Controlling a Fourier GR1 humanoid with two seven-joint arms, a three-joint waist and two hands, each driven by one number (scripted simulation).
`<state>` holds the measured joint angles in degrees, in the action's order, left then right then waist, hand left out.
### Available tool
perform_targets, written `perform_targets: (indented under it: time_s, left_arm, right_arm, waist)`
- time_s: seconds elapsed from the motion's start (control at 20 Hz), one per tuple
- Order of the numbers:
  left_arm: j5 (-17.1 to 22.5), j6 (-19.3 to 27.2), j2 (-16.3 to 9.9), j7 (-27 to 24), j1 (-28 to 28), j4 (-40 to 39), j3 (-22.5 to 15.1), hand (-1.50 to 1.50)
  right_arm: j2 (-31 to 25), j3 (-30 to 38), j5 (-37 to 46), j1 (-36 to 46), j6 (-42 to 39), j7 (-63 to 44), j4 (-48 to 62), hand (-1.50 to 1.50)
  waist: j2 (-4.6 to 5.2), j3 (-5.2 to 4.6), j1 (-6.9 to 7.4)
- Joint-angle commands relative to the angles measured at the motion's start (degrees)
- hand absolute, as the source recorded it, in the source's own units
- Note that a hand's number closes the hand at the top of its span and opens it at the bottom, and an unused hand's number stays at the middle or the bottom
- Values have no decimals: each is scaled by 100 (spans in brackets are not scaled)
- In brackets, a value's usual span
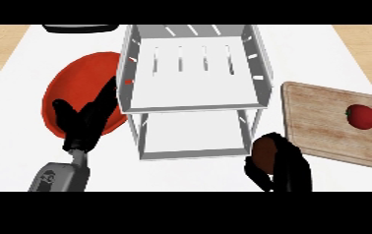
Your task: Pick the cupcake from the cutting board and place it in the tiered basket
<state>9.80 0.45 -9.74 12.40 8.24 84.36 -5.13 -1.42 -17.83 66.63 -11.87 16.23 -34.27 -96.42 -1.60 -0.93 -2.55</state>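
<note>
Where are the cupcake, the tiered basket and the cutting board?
cupcake (pixel 263 152): head view, its brown side showing within the right hand's fingers.
tiered basket (pixel 195 106): head view, front rim of upper tier.
cutting board (pixel 316 117): head view, bare wood left of the red item.

No text, label, brand, number or sign can be read anywhere.

I see bright, even light; faint shadow under the tiered basket (pixel 195 88), no glare, slightly soft edges.
</note>
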Motion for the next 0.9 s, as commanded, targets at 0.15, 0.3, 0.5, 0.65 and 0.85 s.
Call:
perform_targets:
  time_s: [0.15,0.3,0.5,0.65,0.85]
  left_arm:
    - [18,17,-35,21,-155,-5,66,0]
    - [-10,66,71,47,-74,57,-12,0]
    - [58,-143,-128,-2,-113,100,81,0]
    - [-21,-3,0,173,8,199,-39,0]
    - [-8,-60,13,114,196,68,-9,0]
  right_arm:
    - [-114,-1218,101,-1146,-742,-266,-2983,150]
    - [-336,-1532,439,-1195,-1366,-623,-4406,150]
    - [-360,-2275,1228,-1169,-2184,-1211,-5816,150]
    - [-430,-2418,1465,-782,-2752,-1415,-6111,150]
    - [-111,-2506,1819,212,-3602,-1857,-5978,150]
  waist:
    - [-8,56,-158]
    - [35,60,-78]
    - [56,52,47]
    - [65,53,68]
    - [116,50,147]
